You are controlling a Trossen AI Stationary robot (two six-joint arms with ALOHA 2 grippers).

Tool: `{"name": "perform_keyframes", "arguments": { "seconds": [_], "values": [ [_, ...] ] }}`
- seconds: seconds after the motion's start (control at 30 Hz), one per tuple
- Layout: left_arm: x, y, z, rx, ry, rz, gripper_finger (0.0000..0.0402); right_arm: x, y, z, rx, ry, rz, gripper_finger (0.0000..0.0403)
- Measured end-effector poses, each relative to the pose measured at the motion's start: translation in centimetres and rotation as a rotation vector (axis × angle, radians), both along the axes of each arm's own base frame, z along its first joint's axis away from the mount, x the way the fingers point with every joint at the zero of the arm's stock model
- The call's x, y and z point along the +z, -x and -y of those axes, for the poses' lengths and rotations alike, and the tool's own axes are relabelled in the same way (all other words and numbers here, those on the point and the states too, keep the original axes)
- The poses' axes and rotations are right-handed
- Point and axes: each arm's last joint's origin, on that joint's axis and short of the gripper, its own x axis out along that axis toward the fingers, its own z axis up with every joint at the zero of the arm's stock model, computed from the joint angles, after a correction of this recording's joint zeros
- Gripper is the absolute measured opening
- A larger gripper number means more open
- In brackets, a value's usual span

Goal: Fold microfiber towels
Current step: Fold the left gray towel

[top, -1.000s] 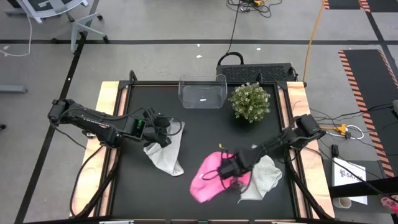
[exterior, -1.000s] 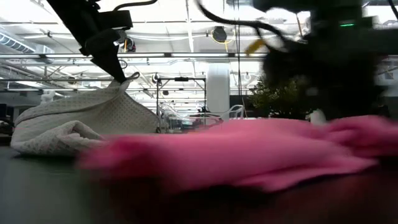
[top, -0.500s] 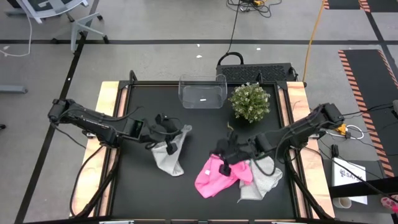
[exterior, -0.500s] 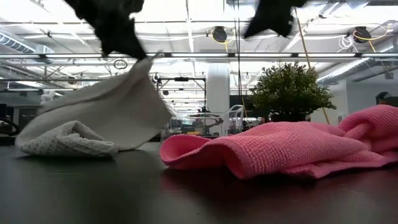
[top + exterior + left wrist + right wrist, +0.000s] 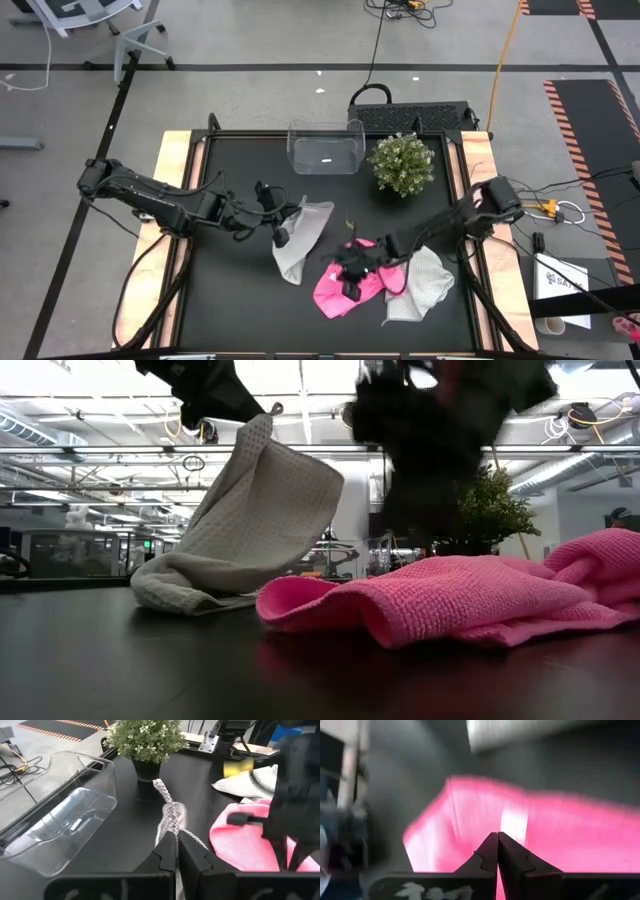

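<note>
A pale grey towel [image 5: 300, 238] hangs from my left gripper [image 5: 282, 232], which is shut on it at mid table; it also shows in the low view [image 5: 255, 510]. The bright pink towel [image 5: 345, 290] lies crumpled on the table at the near middle. My right gripper [image 5: 350, 277] is shut directly over it, with the pink cloth [image 5: 545, 830] just beyond its fingertips [image 5: 497, 836]. A second white towel [image 5: 428, 285] lies bunched at the pink towel's right side, partly under it. My left gripper pinches a bunched, twisted bit of the grey towel's edge [image 5: 172, 822] between its two fingers, coming level from the table's left. A tip of cloth [image 5: 160, 787] sticks out past the fingers. The towel hangs slanting below, its lower end [image 5: 185, 595] on the table. Of my right gripper I cannot tell whether it touches the pink towel.
A clear plastic bin [image 5: 325, 148] stands at the far middle, with a small potted plant [image 5: 402, 163] to its right. Wooden strips edge the black table top [image 5: 230, 310] on the left and right.
My left gripper has gone toward the table's right edge with the grey towel. The held edge stays lifted and the lower end has slid right along the table. My right gripper rose off the pink towel, then came back down over it. The pink towel bunched slightly rightward.
</note>
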Motion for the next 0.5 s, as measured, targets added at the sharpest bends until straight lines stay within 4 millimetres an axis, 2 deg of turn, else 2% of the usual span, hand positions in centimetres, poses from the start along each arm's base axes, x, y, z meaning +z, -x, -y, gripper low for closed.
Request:
{"name": "perform_keyframes", "arguments": {
  "seconds": [0.1,0.2,0.33,0.5],
  "values": [
    [0.0,0.0,0.0,0.002,0.000,-0.001,0.0006,-2.1,1.5,-1.3,-0.002,-0.065,-0.124,0.0000],
    [-0.1,0.1,-0.1,0.001,-0.002,-0.013,0.0005,-2.4,3.1,-2.1,-0.013,-0.095,-0.191,0.0000],
    [-0.2,0.1,-0.1,0.006,0.006,-0.026,0.0006,-1.9,5.6,-2.3,-0.030,-0.064,-0.314,0.0000],
    [-0.3,0.1,0.0,0.000,0.019,-0.025,0.0004,-0.1,8.7,-1.0,-0.099,0.072,-0.447,0.0000]
  ]
}}
